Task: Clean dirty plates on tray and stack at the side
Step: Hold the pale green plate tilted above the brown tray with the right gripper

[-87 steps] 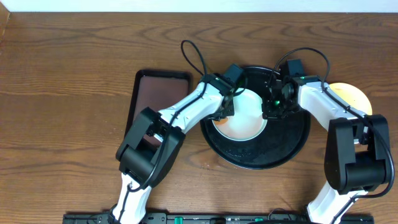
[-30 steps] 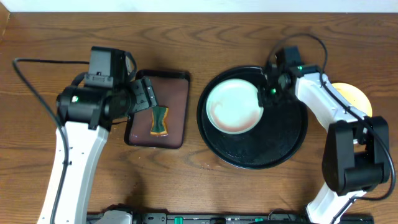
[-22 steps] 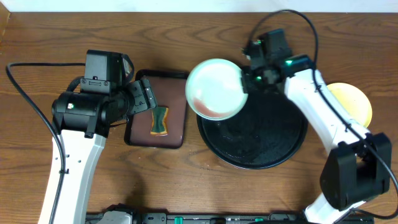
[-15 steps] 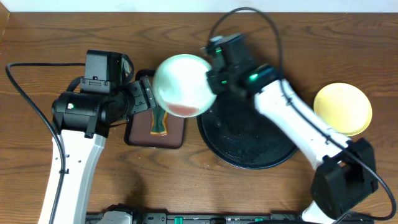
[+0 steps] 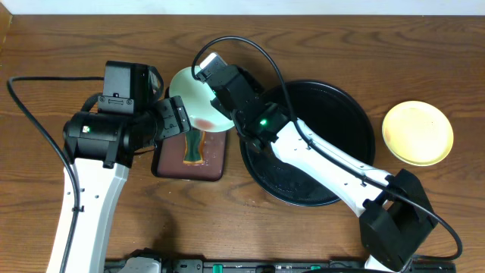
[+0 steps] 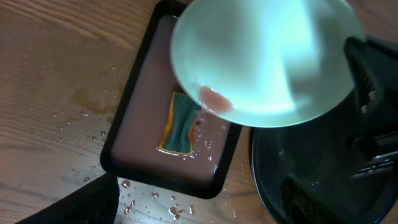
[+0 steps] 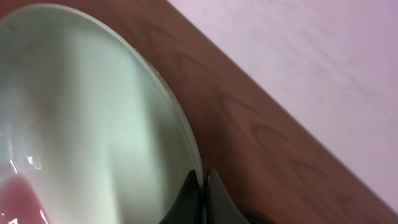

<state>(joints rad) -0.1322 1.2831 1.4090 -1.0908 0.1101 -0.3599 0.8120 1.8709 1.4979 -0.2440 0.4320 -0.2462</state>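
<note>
r gripper (image 7: 203,186) clamped on rim of mint plate (image 5: 189,97), red smear showing, held above sponge (image 6: 180,123) in brown tray (image 6: 140,146). l gripper (image 5: 176,119) spread wide just beside. black tray (image 5: 341,114) adjacent; yellow plate (image 5: 417,133) on table (image 5: 76,38), far r.

Mint-white plate (image 5: 191,95): glossy, tilted, in the air above the far end of the brown tray (image 5: 216,159), rim pinched by the right gripper (image 7: 202,183); pink-red smear (image 6: 214,99) near its low edge. Yellow plate (image 5: 417,133): flat on the table, right of the black tray (image 5: 333,178). Black tray: round, glossy, wet.
</note>
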